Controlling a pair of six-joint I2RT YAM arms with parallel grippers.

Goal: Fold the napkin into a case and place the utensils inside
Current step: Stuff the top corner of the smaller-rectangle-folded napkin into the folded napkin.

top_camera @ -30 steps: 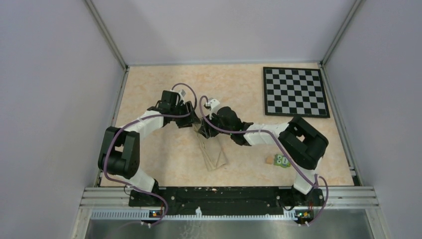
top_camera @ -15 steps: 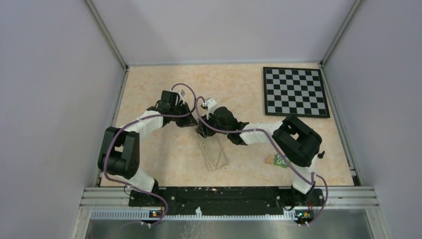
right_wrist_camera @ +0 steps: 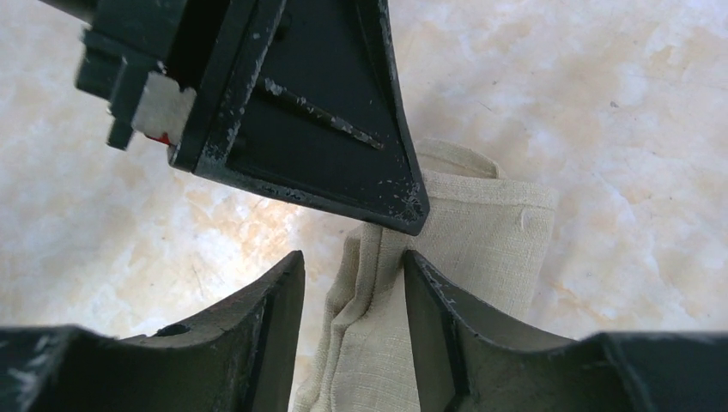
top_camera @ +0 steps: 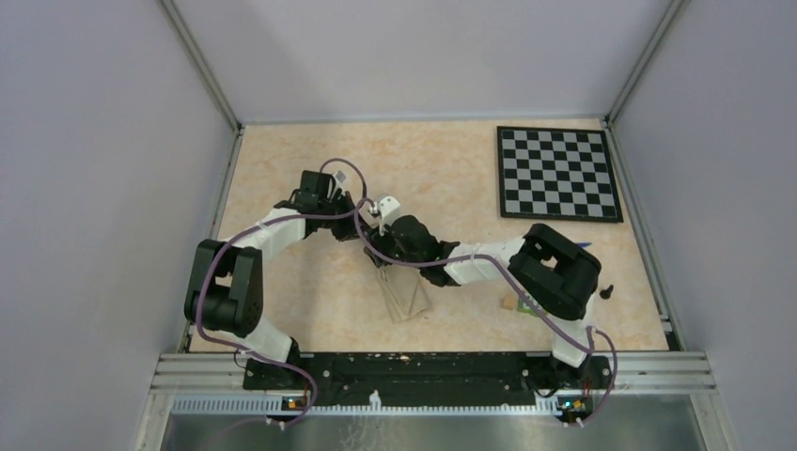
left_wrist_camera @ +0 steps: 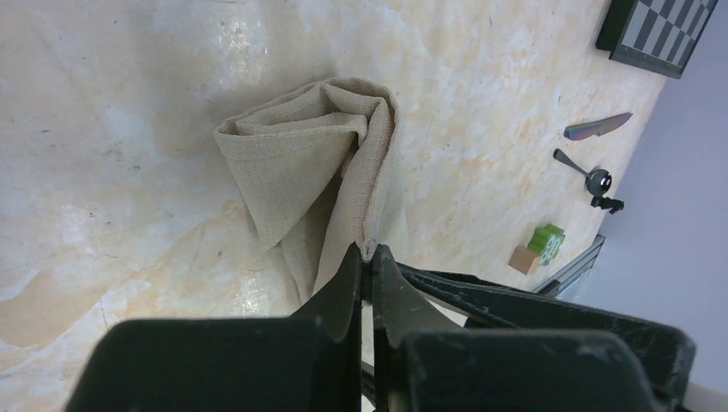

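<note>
The napkin (left_wrist_camera: 300, 163) is a beige cloth folded into a narrow layered bundle on the tan table, also seen in the overhead view (top_camera: 406, 299). My left gripper (left_wrist_camera: 369, 251) is shut on its near folded edge, which is pinched between the fingertips. My right gripper (right_wrist_camera: 354, 262) is open and straddles a ridge of the napkin (right_wrist_camera: 481, 249), close under the left gripper's finger (right_wrist_camera: 343, 120). In the top view both grippers meet at the napkin's far end (top_camera: 374, 240). The utensils lie apart at the right: a purple-tinted knife (left_wrist_camera: 598, 127) and a dark spoon (left_wrist_camera: 568, 160).
A chessboard (top_camera: 556, 173) lies at the back right. A green block with a tan cube (left_wrist_camera: 539, 249) sits near the front edge, and a small black knob (top_camera: 606, 291) lies by the right arm's elbow. Walls close in on the table's sides and back.
My left gripper has shut on the napkin's edge. The right arm has barely moved, keeping its open gripper beside the left one over the napkin.
</note>
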